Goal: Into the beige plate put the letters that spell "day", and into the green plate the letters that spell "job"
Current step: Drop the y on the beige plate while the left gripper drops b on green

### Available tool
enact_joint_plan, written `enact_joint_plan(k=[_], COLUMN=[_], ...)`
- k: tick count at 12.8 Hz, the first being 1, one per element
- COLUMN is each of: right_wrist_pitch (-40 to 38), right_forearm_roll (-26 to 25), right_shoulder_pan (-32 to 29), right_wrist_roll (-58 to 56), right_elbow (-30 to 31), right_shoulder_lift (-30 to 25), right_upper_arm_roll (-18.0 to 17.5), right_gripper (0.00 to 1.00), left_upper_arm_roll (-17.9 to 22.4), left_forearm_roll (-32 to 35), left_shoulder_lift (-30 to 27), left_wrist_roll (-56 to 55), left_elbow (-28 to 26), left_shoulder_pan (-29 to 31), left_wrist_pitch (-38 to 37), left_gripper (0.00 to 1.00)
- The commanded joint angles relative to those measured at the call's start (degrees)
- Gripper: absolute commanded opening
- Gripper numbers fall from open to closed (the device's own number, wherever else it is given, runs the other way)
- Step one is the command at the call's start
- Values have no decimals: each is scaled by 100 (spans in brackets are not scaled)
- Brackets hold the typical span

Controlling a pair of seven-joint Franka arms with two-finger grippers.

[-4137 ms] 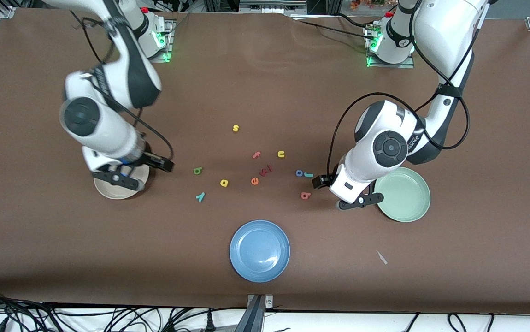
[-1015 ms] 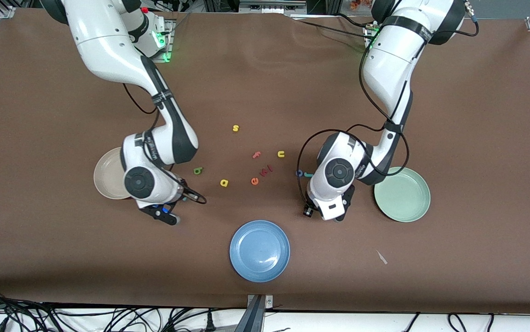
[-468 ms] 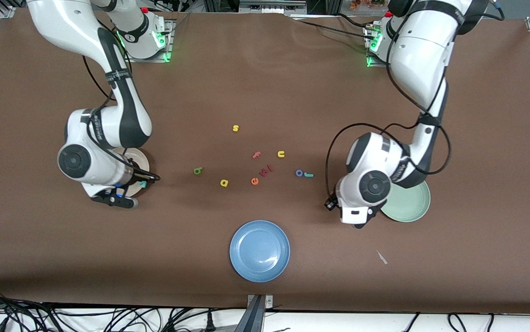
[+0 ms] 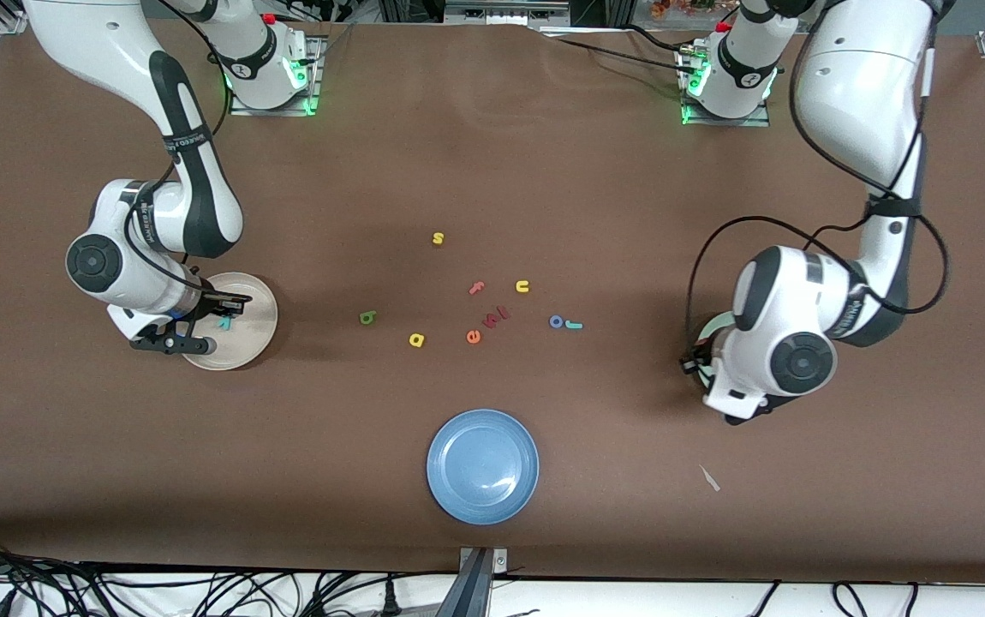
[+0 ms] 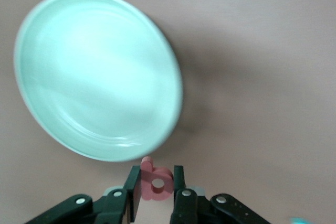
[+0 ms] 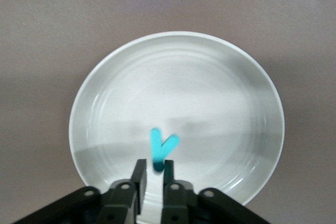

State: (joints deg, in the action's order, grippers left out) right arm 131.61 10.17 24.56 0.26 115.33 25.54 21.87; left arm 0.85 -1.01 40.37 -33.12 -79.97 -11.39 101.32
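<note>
left gripper: we see it pinching the salmon-pink b between its fingers, in the air just beside the rim of the green plate, not yet over the plate's floor.
right gripper: over the beige plate, fingers narrowly apart; the teal y sits at the fingertips, and we cannot tell whether it is gripped or already loose.
beige plate in the front view: well in from the table edge, under the right arm's hand.
green plate in the front view: mostly hidden under the left arm, toward that arm's end of the table.
still on the table: green d, yellow a, blue o and teal j, all mid-table, the o and j nearly touching.
risk one: we judge a release now would drop the b on the table outside the rim.
risk two: the light y may cling to a finger pad and lift out of the plate.
risk three: picking the o may nudge the j.
</note>
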Motion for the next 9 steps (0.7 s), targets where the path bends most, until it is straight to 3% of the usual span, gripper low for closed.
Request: enact_joint_plan(k=[1,4,7,9], right_wrist_pitch=[-12,-635,-628,-584], right_forearm_roll=[117,126,135,231], right_shoulder_pan=[110,189,189,198], right_wrist_roll=[78,1271,2186,2618], right_elbow=[8,-624,-941,-1108], right_shoulder_lift=[-164,11,205,389], right_upper_arm_roll=[-42,-384,-824,-1096], right_gripper=[100,100,100,100], left_upper_arm_roll=[-50,-50,-50,-50], left_forearm_roll=[233,242,250,242], left_shoulder_lift=[-425,-434,-512,-522], left_wrist_roll=[954,1307,1361,1361], left_elbow=[-799,-1247,-1967,-2154], left_shoulder_pan=[382,566,576,585], left_wrist_pitch=[220,693,1405,1636], left_gripper=[0,0,0,0])
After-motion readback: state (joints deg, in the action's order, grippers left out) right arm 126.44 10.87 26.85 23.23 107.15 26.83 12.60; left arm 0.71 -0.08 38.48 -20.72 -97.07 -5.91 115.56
